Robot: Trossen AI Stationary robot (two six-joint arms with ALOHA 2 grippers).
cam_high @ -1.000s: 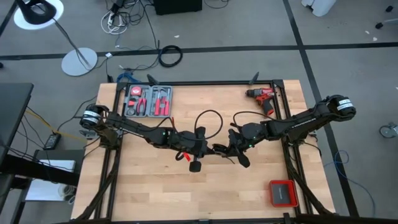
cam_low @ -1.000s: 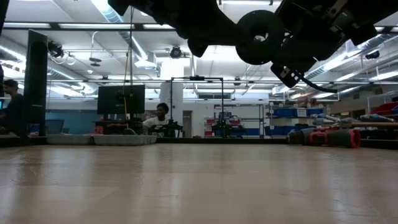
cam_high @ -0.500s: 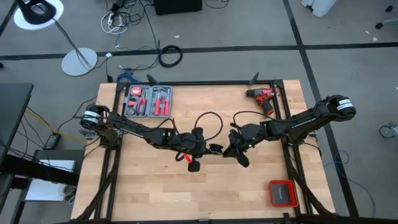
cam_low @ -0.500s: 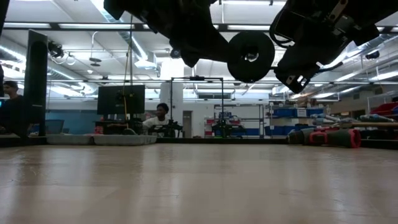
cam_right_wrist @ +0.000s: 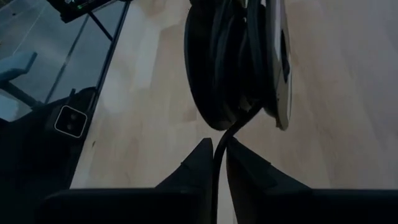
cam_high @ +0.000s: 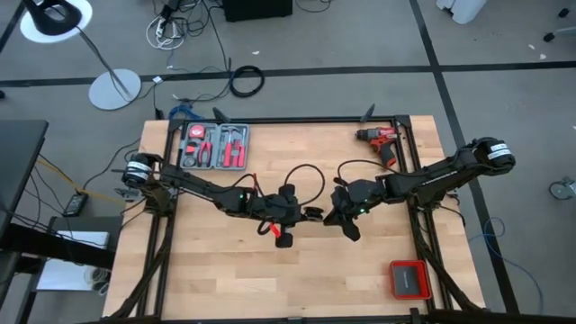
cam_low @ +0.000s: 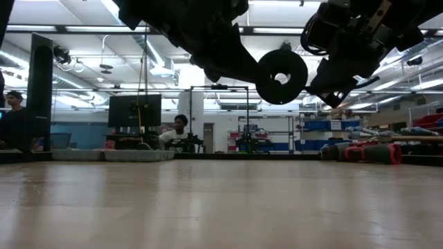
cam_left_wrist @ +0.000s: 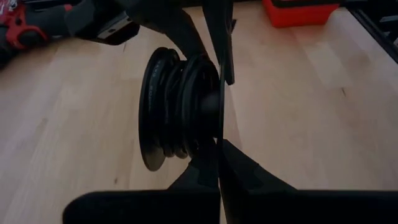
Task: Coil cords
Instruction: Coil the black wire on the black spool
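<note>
Above the desk [cam_high: 225, 270] middle, the left claw [cam_high: 304, 214] is clamped on a black spool [cam_low: 282, 67] wound with cord [cam_left_wrist: 180, 106] while the right claw [cam_right_wrist: 216, 163] pinches the trailing strand, so winding looks underway; next likely another guided wrap.

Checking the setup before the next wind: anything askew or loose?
Mostly tidy. The cord runs from the spool, which both grippers hold in mid-air: left gripper shut on its flange, right gripper pinching the cord.
</note>
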